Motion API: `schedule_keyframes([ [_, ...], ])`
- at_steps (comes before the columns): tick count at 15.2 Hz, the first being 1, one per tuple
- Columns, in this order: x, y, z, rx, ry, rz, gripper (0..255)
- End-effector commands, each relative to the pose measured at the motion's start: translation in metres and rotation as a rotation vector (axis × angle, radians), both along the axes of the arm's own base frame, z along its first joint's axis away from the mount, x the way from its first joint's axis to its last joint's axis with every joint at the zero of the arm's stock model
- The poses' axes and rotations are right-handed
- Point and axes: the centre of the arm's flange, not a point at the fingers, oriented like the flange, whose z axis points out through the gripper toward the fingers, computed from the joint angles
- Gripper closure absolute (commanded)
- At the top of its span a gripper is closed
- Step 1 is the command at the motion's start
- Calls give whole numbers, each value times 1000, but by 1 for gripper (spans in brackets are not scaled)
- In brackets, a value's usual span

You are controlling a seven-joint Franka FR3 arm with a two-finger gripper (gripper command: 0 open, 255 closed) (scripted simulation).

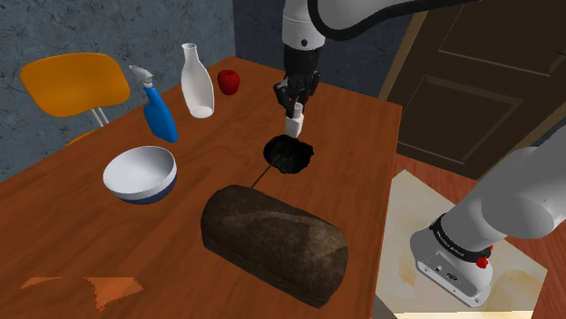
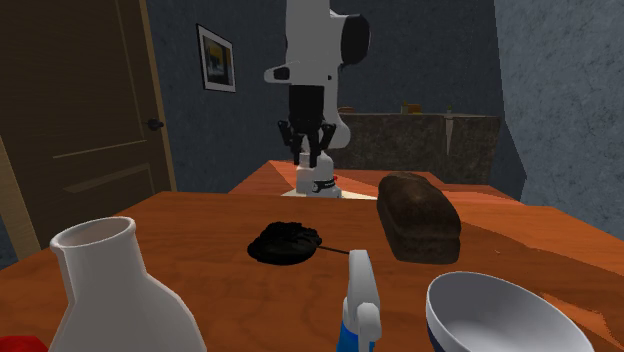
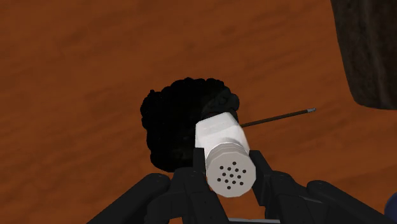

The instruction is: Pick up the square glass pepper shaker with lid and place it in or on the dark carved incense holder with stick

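Brown surface [image 1: 82, 190], near its middle: white pepper shaker [image 1: 294, 121], clasped in our hand [image 1: 295, 109], hanging just above the dark incense holder [image 1: 288, 154]. Step, we judge: placing. Next move calls for a straight descent, then release.

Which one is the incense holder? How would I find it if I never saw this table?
Find the big dark bread loaf on the brown table. Just past it, below the black gripper holding the white shaker, sits the incense holder. It is the only low, bumpy black lump, with a thin stick poking out.
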Motion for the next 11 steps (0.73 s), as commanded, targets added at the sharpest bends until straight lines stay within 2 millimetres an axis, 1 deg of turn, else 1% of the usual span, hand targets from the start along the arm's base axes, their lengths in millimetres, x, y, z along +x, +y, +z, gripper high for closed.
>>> schedule_keyframes([
  [1,26,1,5,-1,1,0,255],
  [11,26,1,-48,-1,1,0,255],
])
